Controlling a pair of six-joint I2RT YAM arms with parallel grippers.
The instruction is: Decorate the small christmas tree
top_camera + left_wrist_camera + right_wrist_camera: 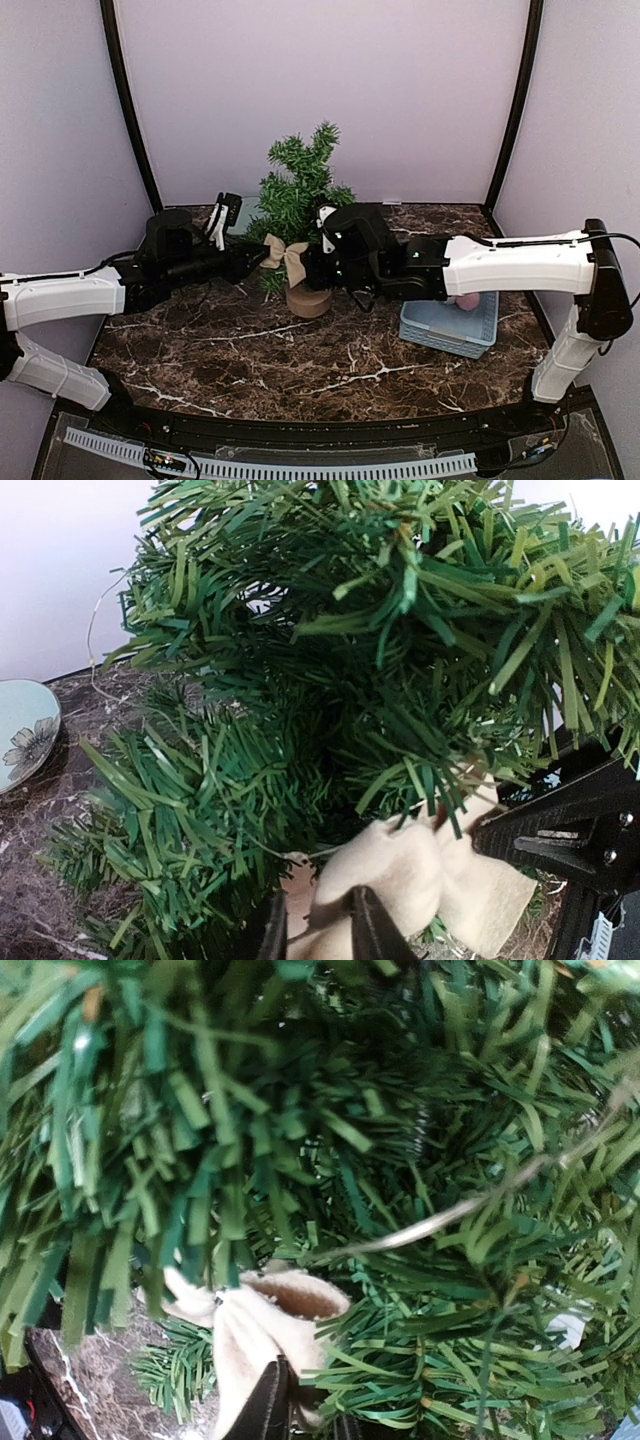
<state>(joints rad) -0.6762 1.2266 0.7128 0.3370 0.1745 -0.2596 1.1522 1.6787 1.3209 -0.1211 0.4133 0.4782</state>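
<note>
The small christmas tree point(298, 185) stands at the middle back on its round wooden stump point(308, 301). A beige cloth bow point(284, 256) hangs on its lower front branches. My left gripper point(252, 262) comes in from the left and my right gripper point(316, 268) from the right, both at the bow. In the left wrist view the bow point(420, 875) has one tail lying between the slightly parted jaws of the left gripper point(318, 925). In the right wrist view the right gripper point(305, 1415) stands a little open, with a fold of the bow point(250, 1325) at its fingers.
A light blue basket point(482, 328) holding a pink object point(466, 300) sits right of the tree under my right arm. A pale plate with a flower pattern point(22, 730) lies left of the tree. A thin cord point(470, 1208) runs through the branches.
</note>
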